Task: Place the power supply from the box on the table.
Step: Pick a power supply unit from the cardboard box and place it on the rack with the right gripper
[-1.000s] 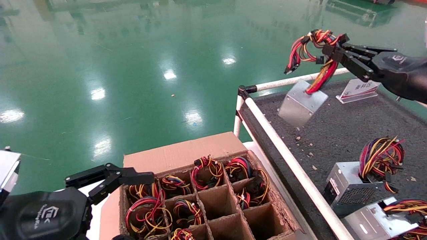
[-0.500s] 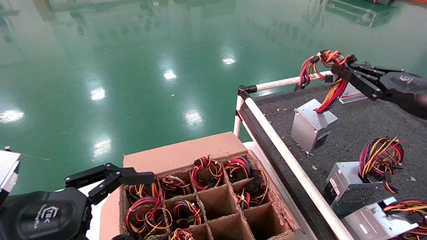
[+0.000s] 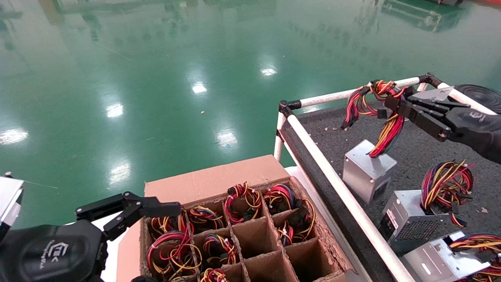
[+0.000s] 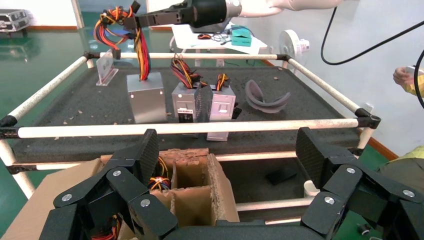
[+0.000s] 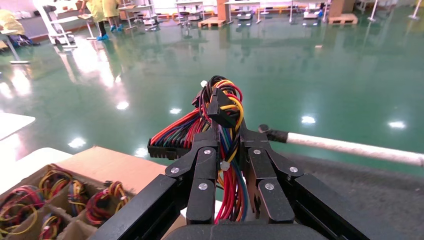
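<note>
1. In the head view, the right gripper (image 3: pixel 393 103) sat at about two o'clock, clamped on the wire bundle (image 3: pixel 375 113) of the power supply (image 3: pixel 368 170). Over the last second the unit had come down from hanging tilted in the air near the far rail to standing upright, and it now seemed to rest on the table (image 3: pixel 336 137), just beside the near white rail (image 3: pixel 336 184) and close to the vented unit (image 3: pixel 407 219) at four o'clock. That suggested the lowering was about done and only the release remained. The case looked plain silver-grey, box-shaped, with red, yellow, orange and black wires rising from its top into the closed fingers. The box (image 3: pixel 242 235) lay at six o'clock, several cells still holding wire coils. The left gripper (image 3: pixel 129 213) hung parked at eight o'clock beside the box, jaws spread wide.

2. In the left wrist view, the left gripper's fingers (image 4: pixel 145 155) stood wide apart over the box's corner. Beyond the rail, the power supply (image 4: pixel 146 97) stood upright on the table at eleven o'clock, its wires taut up to the right gripper (image 4: pixel 135 20).

3. In the right wrist view, the right gripper's fingers (image 5: pixel 207 165) pinched the wires (image 5: pixel 225 150) tightly; the case itself was hidden below.
</note>
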### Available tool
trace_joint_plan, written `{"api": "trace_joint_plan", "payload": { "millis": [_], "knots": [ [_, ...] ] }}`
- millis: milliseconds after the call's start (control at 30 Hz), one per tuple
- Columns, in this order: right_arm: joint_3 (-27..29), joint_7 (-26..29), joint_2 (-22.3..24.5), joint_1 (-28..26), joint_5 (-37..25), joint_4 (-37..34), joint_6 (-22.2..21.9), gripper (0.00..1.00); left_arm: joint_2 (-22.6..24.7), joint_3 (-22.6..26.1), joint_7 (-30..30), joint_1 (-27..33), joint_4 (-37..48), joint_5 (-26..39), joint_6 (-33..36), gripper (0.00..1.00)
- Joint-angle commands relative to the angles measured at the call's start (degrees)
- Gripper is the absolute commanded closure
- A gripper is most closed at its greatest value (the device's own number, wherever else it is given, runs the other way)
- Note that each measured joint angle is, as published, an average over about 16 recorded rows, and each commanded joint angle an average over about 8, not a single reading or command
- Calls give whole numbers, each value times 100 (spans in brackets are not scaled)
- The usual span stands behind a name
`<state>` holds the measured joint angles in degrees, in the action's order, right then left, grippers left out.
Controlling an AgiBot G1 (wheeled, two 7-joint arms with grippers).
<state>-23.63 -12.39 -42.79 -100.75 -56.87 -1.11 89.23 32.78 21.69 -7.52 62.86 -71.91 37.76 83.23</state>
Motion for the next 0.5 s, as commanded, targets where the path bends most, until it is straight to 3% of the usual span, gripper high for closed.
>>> {"api": "trace_joint_plan", "payload": {
  "millis": [33, 500],
  "knots": [
    [1, 50, 11, 47, 0, 6, 46, 100, 0, 0, 0, 0, 0, 0, 0, 0],
    [168, 647, 252, 516, 228, 101, 126, 100, 0, 0, 0, 0, 0, 0, 0, 0]
  ]
}}
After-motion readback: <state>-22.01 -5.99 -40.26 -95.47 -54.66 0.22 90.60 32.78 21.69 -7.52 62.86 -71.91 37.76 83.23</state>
